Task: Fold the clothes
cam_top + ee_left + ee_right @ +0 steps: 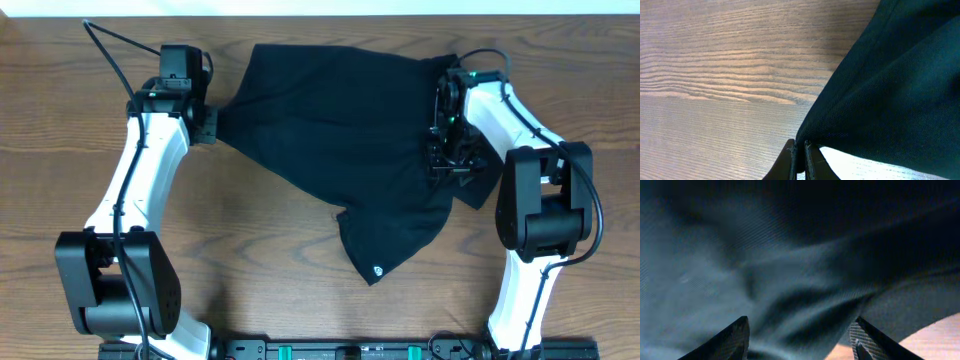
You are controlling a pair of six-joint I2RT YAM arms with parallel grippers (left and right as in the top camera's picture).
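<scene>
- Black shirt (340, 140): lies loosely spread on the wooden table (250, 260). Its long axis runs left to right across the far half of the table.
- Left end: the cloth tapers to a drawn-out point aimed at the left gripper (212, 125).
- Near lobe: a flap hangs toward the arm bases and bears a small white logo mark (378, 268) near its tip.
- Left gripper: its jaws are pressed together on the tapered corner. In the left wrist view the fabric fans out from that pinch, up and to the right.
- Right gripper (450, 160): sits over the shirt's right portion, just inside its right edge. Its jaws stand wide apart, and the right wrist view shows rumpled cloth filling the space beyond them, with nothing clamped.
- Edges: the far hem lies close to the table's far edge, and the right edge ends just beside the right arm.
- Open room: bare wood extends left of the pinched corner and across the near half, on both sides of the flap.
</scene>
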